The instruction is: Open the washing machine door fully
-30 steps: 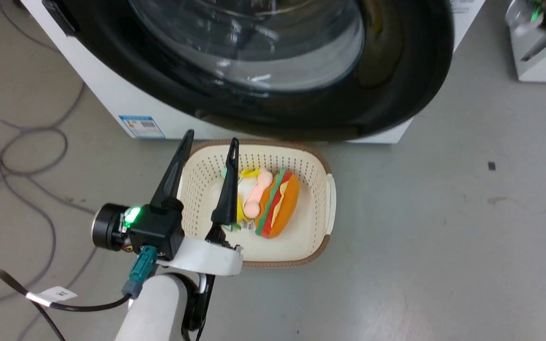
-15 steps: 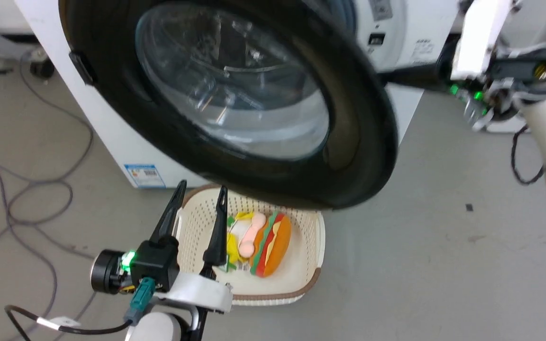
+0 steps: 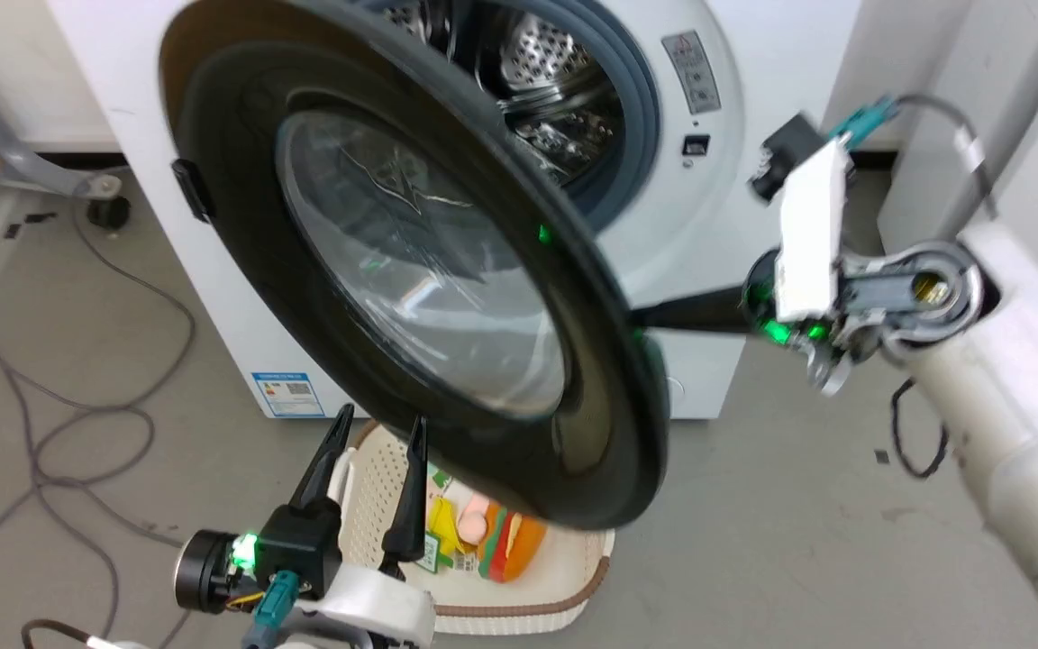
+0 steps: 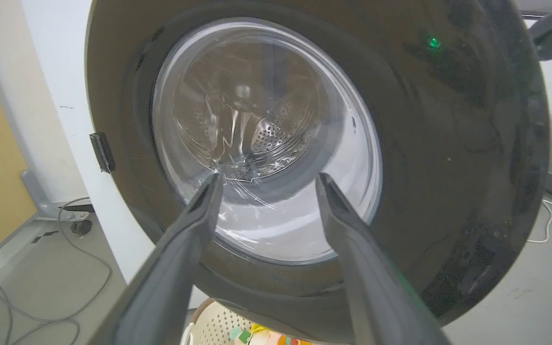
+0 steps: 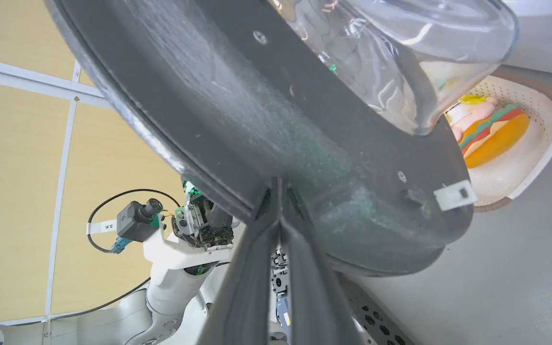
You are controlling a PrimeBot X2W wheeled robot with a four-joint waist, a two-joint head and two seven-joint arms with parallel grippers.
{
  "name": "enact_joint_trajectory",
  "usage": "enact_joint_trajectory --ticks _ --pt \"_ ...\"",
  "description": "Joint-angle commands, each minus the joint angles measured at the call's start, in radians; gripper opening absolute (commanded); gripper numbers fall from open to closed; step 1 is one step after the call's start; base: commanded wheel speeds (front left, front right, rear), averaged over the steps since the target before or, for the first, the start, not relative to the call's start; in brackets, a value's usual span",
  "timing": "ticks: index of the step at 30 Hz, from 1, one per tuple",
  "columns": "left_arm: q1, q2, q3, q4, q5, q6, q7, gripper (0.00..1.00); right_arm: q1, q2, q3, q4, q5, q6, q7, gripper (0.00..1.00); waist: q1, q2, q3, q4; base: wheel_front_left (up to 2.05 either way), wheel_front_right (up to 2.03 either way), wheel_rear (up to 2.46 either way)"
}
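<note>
Progress looks about halfway: the washing machine door (image 3: 411,297) stands partly open, hinged at the left of the washing machine (image 3: 735,108), with the right gripper (image 3: 643,317) fingers pressed together, seemingly touching its rim, and the left gripper (image 3: 381,416) fingers spread nearby.

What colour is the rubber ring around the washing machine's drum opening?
Grey; the rubber ring shows best in the head view.

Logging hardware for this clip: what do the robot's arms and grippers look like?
The left gripper and right gripper each have two long, tapering dark fingers with green lights at the base. White brackets carry wrist cameras with teal cable connectors. The forearms are pale and rounded; the left cable bears a white tag.
</note>
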Motion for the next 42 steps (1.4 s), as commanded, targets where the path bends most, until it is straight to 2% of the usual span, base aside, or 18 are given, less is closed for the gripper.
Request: enact_joint_trajectory --ticks 1,15,18,19,20,21,22,23,29,35,39,42 --pt "0.022 0.002 0.002 0.006 0.01 -0.004 -0.005 1.0 0.046 0.02 0.006 -0.037 0.019 0.007 0.006 0.0 0.0001 0.0 -0.019 0.015 0.0 0.0 0.0" --pt "0.071 0.007 0.014 0.028 0.023 -0.011 -0.005 1.0 0.195 0.078 0.05 -0.232 0.077 0.007 -0.02 0.0 0.0001 0.0 -0.042 0.046 0.0 0.0 0.0" --pt "0.073 0.007 0.016 0.032 0.023 -0.011 -0.005 1.0 0.229 0.08 0.026 -0.265 0.093 0.007 -0.082 0.0 0.0001 0.0 -0.043 0.042 0.0 0.0 0.0" --pt "0.074 0.007 0.016 0.033 0.023 -0.01 -0.005 1.0 0.241 0.077 0.007 -0.278 0.085 0.007 -0.136 0.0 0.0001 0.0 -0.044 0.04 0.0 0.0 0.0" --pt "0.074 0.007 0.017 0.034 0.022 -0.01 -0.005 1.0 0.257 0.075 -0.009 -0.29 0.075 0.007 -0.185 0.24 0.0001 0.0 -0.045 0.039 0.0 0.0 0.0" --pt "0.075 0.007 0.017 0.036 0.021 -0.011 -0.005 1.0 0.278 0.074 -0.028 -0.301 0.072 0.007 -0.232 0.87 0.0001 0.0 -0.045 0.036 0.0 0.0 0.0" --pt "0.075 0.006 0.018 0.039 0.02 -0.011 -0.005 1.0 0.3 0.073 -0.055 -0.312 0.066 0.007 -0.294 1.0 0.0001 0.0 -0.046 0.033 0.0 0.0 0.0" --pt "0.075 0.006 0.018 0.039 0.02 -0.011 -0.005 1.0 0.3 0.073 -0.055 -0.312 0.066 0.007 -0.294 1.0 0.0001 0.0 -0.046 0.033 0.0 0.0 0.0" --pt "0.076 0.006 0.018 0.062 0.013 -0.014 -0.005 1.0 0.467 0.048 -0.2 -0.375 0.01 0.007 -0.629 1.0 0.0001 0.0 -0.056 0.025 0.0 0.0 0.0" --pt "0.08 0.006 0.028 0.094 0.007 -0.018 -0.005 1.0 0.69 0.026 -0.314 -0.447 -0.056 0.007 -0.901 1.0 0.0001 0.0 -0.065 0.016 0.0 0.0 0.0" --pt "0.081 0.007 0.038 0.112 0.004 -0.02 -0.005 1.0 0.835 0.021 -0.36 -0.454 -0.164 0.007 -1.076 1.0 0.0001 0.0 -0.07 0.013 0.0 0.0 0.0" --pt "0.085 0.007 0.051 0.117 0.001 -0.016 -0.005 1.0 0.915 0.017 -0.385 -0.431 -0.302 0.007 -1.195 1.0 0.0001 0.0 -0.071 0.004 0.0 0.0 0.0"
